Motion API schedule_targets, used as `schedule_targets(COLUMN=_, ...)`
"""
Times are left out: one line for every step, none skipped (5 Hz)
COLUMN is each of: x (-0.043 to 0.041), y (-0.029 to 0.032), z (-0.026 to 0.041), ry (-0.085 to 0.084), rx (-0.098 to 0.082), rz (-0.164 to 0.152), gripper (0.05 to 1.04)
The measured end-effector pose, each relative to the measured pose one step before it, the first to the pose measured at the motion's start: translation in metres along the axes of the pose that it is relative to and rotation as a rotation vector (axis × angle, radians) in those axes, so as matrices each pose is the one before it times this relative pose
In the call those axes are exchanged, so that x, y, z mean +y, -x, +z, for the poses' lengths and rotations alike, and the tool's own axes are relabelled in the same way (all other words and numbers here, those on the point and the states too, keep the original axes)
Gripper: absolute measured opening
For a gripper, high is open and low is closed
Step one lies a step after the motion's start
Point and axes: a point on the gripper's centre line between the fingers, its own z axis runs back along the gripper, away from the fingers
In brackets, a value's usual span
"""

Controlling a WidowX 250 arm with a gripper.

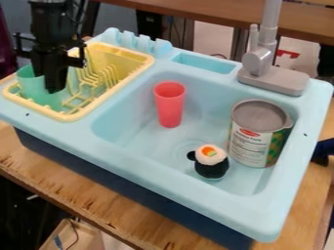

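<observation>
1. The work in hand centres on the green plastic cup [31, 88], which is inside the yellow wire-and-plastic dish rack [65, 117], at the left of the light-blue toy sink [173, 183].
2. The black two-finger gripper [50, 84] is down at that cup. How wide its jaws stand, and whether they have hold of the cup, I cannot tell.
3. As I judge it, the cup is already within the rack; whether it has been released there, or is still to be gripped, is unclear.
4. In the basin, a red plastic cup [170, 105] stands upright, apart from a label-wrapped metal can [251, 142] and a black-and-white sushi-like toy [211, 162] beside the can.
5. A grey toy faucet [262, 57] rises behind the basin.
6. The sink sits on a worn wooden surface [85, 188]. Behind is another wooden bench [196, 14]; below, an open box [81, 239].
</observation>
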Motion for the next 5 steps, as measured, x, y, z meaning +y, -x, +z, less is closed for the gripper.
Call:
schedule_targets(x=-0.00264, y=-0.00079, z=-0.00005, ry=0.0258, rx=-0.0072, rz=-0.0058, gripper=0.309)
schedule_targets(x=-0.00030, y=0.00384, z=0.00292, ry=0.0036, rx=0.0150, rz=0.0173, gripper=0.593)
schedule_targets(x=-0.00140, y=0.01088, z=0.04112, ry=-0.0793, rx=-0.0550, rz=0.0421, gripper=0.885)
schedule_targets(x=-0.02311, y=0.01514, z=0.03167, ry=-0.0320, rx=-0.0372, rz=-0.0510, gripper=1.010)
schedule_targets(x=-0.04032, y=0.01482, z=0.02319, ry=0.0273, rx=-0.0671, rz=-0.1104, gripper=1.005)
